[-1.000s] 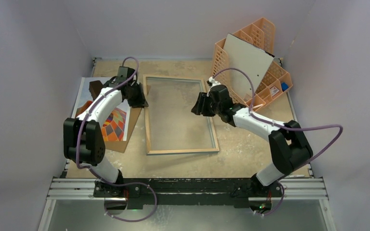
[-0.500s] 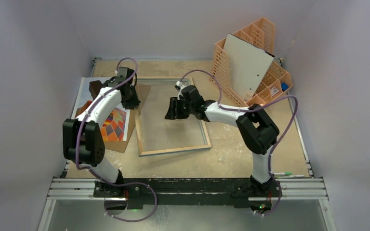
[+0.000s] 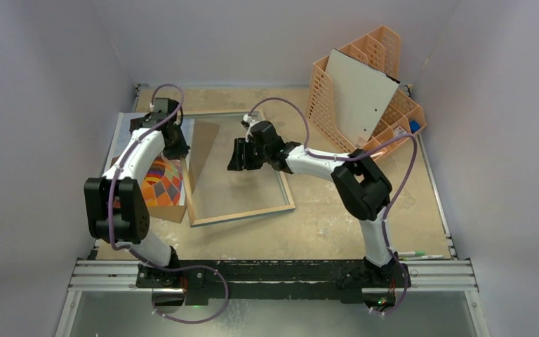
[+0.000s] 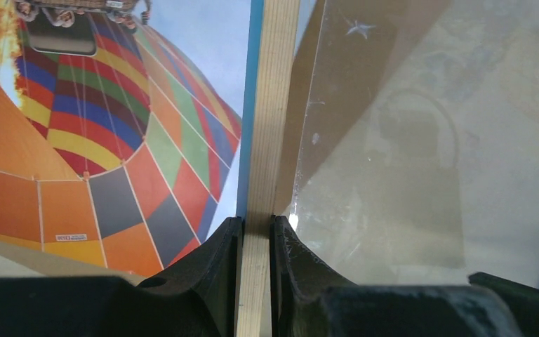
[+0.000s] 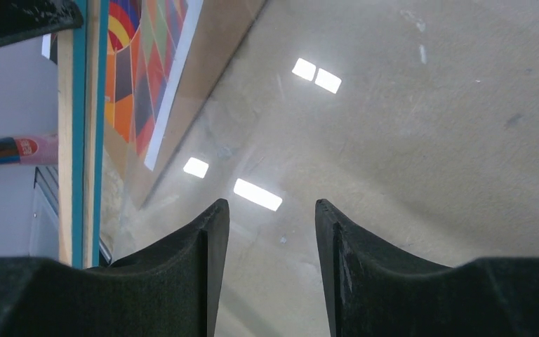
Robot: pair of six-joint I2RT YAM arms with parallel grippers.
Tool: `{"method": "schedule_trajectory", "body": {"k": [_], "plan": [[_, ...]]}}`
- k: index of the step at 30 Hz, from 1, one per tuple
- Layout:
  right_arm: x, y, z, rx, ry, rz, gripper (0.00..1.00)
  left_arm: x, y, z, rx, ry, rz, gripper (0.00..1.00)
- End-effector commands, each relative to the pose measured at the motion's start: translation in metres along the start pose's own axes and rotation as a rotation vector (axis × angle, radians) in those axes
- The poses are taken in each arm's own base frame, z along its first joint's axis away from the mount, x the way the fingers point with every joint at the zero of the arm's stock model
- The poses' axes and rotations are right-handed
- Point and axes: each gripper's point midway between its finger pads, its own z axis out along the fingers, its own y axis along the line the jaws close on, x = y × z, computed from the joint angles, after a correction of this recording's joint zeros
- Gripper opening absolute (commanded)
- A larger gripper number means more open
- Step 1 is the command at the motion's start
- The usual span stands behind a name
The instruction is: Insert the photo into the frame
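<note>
The frame (image 3: 245,214) is held up off the table by its left rim, with its wood-coloured back rim up, skewed, glass pane (image 3: 242,179) in it. My left gripper (image 3: 177,149) is shut on the frame's left rim; in the left wrist view the jaws (image 4: 256,232) pinch the wood rim (image 4: 274,105), with a blue edge beside it. The photo (image 3: 163,184) of the balloon lies left of the frame on brown hardboard (image 3: 174,210); it also shows in the left wrist view (image 4: 98,140). My right gripper (image 3: 234,157) is open and empty above the glass (image 5: 393,105), fingertips (image 5: 271,210) apart.
An orange lattice organiser (image 3: 382,49) with a grey-white board (image 3: 361,91) leaning on it stands at the back right. Pens (image 3: 414,254) lie at the near right edge. Grey walls close in left, right and back.
The frame has moved left and turned, its left rim now over the photo's side. My left gripper moved left with the rim. My right gripper moved left over the glass.
</note>
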Motion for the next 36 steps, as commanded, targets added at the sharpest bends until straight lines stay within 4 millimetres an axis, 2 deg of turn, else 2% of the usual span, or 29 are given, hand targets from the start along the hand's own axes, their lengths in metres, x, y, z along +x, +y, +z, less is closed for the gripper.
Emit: {"method": "schedule_trajectory", "body": {"k": [1, 4, 7, 9, 13, 22, 26, 27, 29, 31, 33, 36], "plan": [[-0.035, 0.019, -0.021, 0.018, -0.091, -0.022, 0.52, -0.004, 0.022, 0.010, -0.036, -0.025, -0.030, 0.00], [-0.043, 0.013, -0.026, 0.067, -0.132, -0.008, 0.54, 0.003, 0.034, 0.022, -0.061, -0.001, -0.042, 0.00], [-0.042, 0.008, -0.023, 0.086, -0.130, -0.019, 0.54, 0.014, 0.040, 0.038, -0.080, 0.034, -0.041, 0.00], [-0.038, -0.003, -0.020, 0.129, -0.114, -0.018, 0.54, 0.022, 0.042, 0.049, -0.091, 0.060, -0.045, 0.00], [-0.041, -0.007, -0.024, 0.151, -0.132, -0.027, 0.55, 0.038, 0.041, 0.068, -0.086, 0.117, -0.060, 0.01], [-0.037, -0.006, -0.024, 0.141, -0.115, -0.027, 0.55, 0.061, 0.045, 0.086, -0.108, 0.192, -0.075, 0.38], [-0.037, -0.007, -0.024, 0.141, -0.112, -0.028, 0.55, 0.074, 0.047, 0.094, -0.116, 0.222, -0.076, 0.42], [-0.036, -0.006, -0.024, 0.137, -0.108, -0.028, 0.55, 0.077, 0.048, 0.096, -0.120, 0.229, -0.079, 0.40], [-0.035, -0.005, -0.023, 0.133, -0.104, -0.028, 0.54, 0.079, 0.049, 0.097, -0.127, 0.237, -0.081, 0.28], [-0.034, -0.006, -0.023, 0.132, -0.099, -0.026, 0.55, 0.072, 0.049, 0.094, -0.130, 0.216, -0.082, 0.11], [-0.034, -0.003, -0.023, 0.120, -0.097, -0.021, 0.54, 0.060, 0.046, 0.085, -0.117, 0.184, -0.084, 0.00], [-0.032, 0.006, -0.018, 0.065, -0.079, -0.022, 0.54, 0.037, 0.036, 0.068, -0.067, 0.134, -0.081, 0.00]]}}
